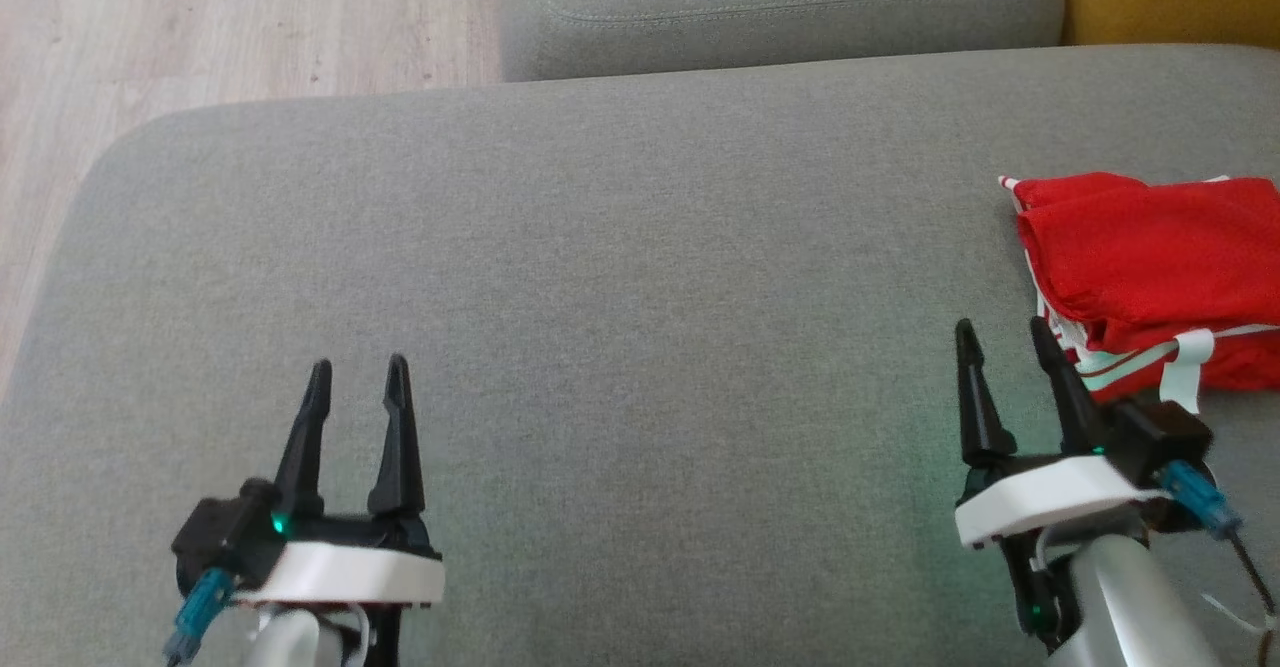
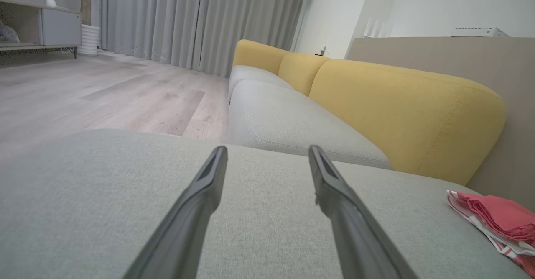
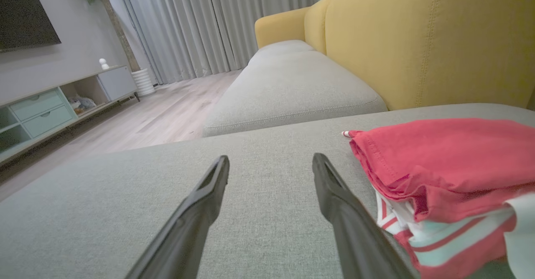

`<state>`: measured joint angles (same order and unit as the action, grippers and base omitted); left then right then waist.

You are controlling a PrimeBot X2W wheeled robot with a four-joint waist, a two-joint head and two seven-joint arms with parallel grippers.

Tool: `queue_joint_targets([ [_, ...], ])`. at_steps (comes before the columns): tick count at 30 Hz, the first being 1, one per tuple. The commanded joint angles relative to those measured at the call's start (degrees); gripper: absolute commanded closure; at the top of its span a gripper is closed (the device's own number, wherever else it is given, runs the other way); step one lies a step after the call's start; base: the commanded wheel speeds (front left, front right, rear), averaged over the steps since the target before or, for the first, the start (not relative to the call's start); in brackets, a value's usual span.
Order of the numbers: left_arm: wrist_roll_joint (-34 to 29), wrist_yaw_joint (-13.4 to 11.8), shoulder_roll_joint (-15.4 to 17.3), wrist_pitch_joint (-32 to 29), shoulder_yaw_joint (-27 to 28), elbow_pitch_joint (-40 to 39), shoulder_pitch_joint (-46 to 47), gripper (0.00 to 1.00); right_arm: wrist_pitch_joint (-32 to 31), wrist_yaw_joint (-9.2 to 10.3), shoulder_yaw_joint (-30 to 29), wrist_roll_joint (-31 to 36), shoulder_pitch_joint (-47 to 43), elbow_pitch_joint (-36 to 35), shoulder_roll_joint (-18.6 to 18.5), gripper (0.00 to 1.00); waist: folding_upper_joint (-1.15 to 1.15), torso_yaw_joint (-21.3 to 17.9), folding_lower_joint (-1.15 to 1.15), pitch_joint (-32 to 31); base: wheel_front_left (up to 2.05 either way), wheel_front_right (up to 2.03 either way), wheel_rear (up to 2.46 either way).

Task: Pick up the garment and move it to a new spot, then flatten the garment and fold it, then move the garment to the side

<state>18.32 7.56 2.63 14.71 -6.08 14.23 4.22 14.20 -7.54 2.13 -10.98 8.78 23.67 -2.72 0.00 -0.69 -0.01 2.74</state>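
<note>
The garment (image 1: pixel 1150 267) is a red jersey with white and red striped trim, lying folded in a compact pile at the right edge of the grey sofa seat (image 1: pixel 640 277). It also appears at the right of the right wrist view as the garment (image 3: pixel 443 174) and small at the far right of the left wrist view as the garment (image 2: pixel 497 220). My right gripper (image 1: pixel 1000 337) stands open just left of the pile's near corner, nothing between its fingers. My left gripper (image 1: pixel 358 372) is open over bare cushion at the lower left, far from the garment.
A second grey seat cushion (image 1: pixel 780 7) adjoins at the back, with a yellow backrest (image 3: pixel 418 36) along the right. Wooden floor (image 1: pixel 200 27) lies beyond the seat's left edge. A TV cabinet (image 3: pixel 50 103) and curtains (image 2: pixel 188 19) stand farther off.
</note>
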Motion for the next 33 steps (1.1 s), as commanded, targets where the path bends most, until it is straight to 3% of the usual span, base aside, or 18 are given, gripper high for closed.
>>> queue_joint_targets([
  [1,0.88,-0.17,0.25,0.29,1.21,-1.48,1.07,0.0,0.75,0.05,1.44,-0.7,1.72,-2.72,-0.17,0.0,0.0,0.03,0.01,-0.01,0.0,0.0,0.0],
  [9,2.17,-0.35,0.25,0.29,1.85,-0.08,0.65,0.0,0.78,0.05,2.72,-0.52,0.05,-5.74,-0.17,0.0,0.0,0.04,0.01,-0.72,0.0,0.0,0.0],
  [33,4.51,-1.31,0.25,0.29,2.47,1.48,0.0,0.0,0.79,0.05,4.06,-2.41,-0.38,-5.95,-0.16,0.0,0.0,-0.71,0.01,-1.23,0.0,0.0,0.0],
])
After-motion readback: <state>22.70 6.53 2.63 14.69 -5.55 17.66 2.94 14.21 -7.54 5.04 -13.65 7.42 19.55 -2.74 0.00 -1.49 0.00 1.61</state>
